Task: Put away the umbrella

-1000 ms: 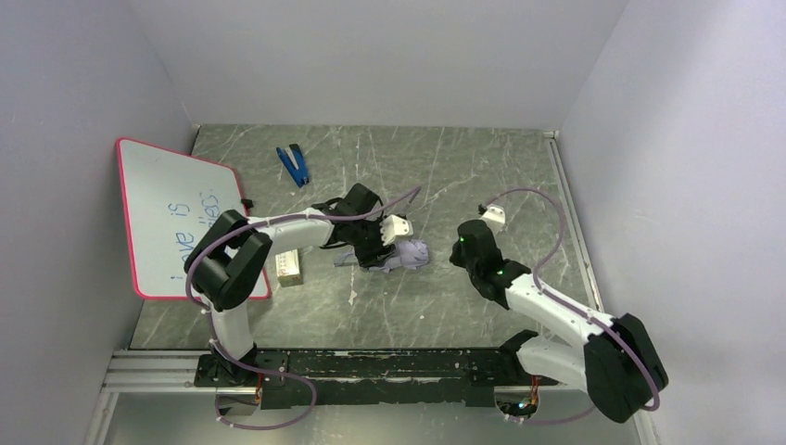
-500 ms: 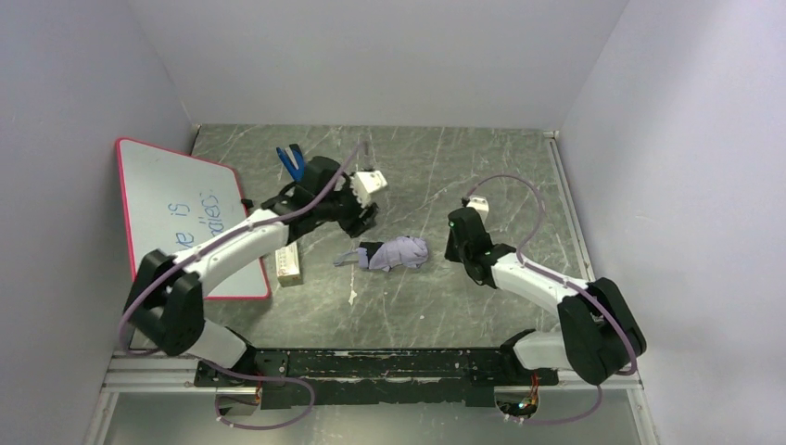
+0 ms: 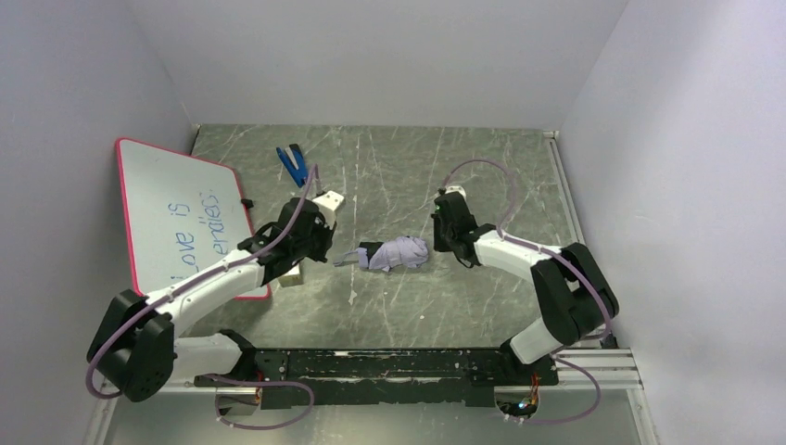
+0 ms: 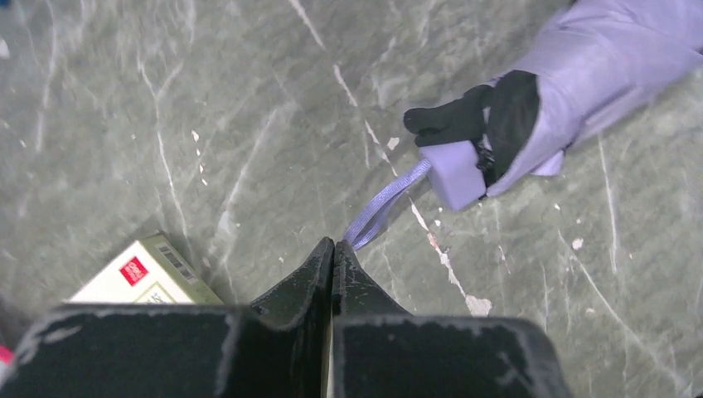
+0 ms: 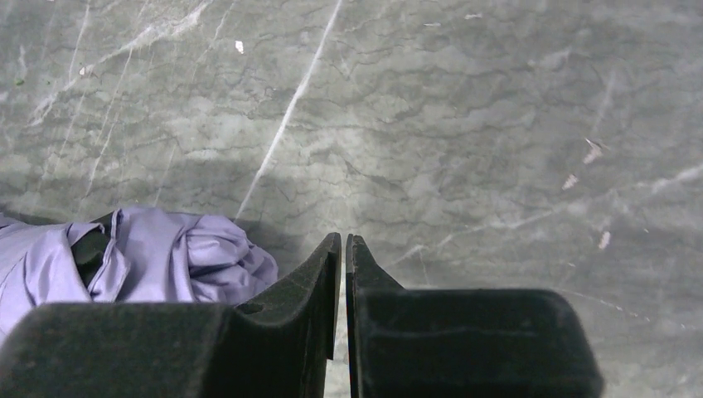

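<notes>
Hidden: strap (image 4: 383, 199) end slips behind left gripper (image 4: 333, 249) tips; pinch uncertain.
Umbrella (image 3: 397, 253): centre of top view, collapsed, crumpled lavender fabric, flat on table (image 3: 417, 167).
Grippers: left gripper closed; right gripper (image 5: 343, 240) nearly closed, empty.

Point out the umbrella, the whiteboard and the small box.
umbrella (image 3: 400, 252): top view, bunched lavender fabric.
whiteboard (image 3: 159, 185): top view, white writing face.
small box (image 4: 153, 278): left wrist view, printed top face.
</notes>
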You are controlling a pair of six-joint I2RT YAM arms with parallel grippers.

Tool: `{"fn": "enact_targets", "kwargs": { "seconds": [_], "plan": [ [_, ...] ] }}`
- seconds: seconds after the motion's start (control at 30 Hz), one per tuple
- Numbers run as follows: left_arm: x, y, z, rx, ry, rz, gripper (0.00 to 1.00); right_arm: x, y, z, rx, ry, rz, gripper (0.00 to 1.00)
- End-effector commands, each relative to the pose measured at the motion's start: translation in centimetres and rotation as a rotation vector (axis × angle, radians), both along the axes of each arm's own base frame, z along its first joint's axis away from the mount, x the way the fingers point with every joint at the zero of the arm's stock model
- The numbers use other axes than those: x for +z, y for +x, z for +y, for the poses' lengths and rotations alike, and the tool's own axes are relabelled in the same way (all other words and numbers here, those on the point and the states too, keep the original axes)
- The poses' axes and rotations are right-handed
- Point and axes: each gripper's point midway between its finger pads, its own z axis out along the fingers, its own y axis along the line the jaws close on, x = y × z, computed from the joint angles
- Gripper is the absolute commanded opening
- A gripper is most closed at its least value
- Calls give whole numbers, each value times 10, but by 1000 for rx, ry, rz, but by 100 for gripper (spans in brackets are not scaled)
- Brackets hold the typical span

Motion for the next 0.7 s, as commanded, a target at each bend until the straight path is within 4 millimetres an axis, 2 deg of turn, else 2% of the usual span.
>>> {"fn": "enact_targets", "kwargs": {
  "seconds": [0.0,0.17,0.33,0.5,0.67],
  "plan": [
    [-25,6,6,188,-24,103,5,-8,2,10,79,-7,46,11],
    [-62,8,-28,120,-9,209,5,-16,2,19,123,4,84,10],
    [-84,6,-55,71,38,234,5,-21,-2,26,156,27,125,10],
    [-90,9,-71,42,17,238,5,-20,-12,50,257,111,145,10],
    [-85,6,-109,-52,-7,232,5,-10,-25,83,365,240,140,10]
  ]
}}
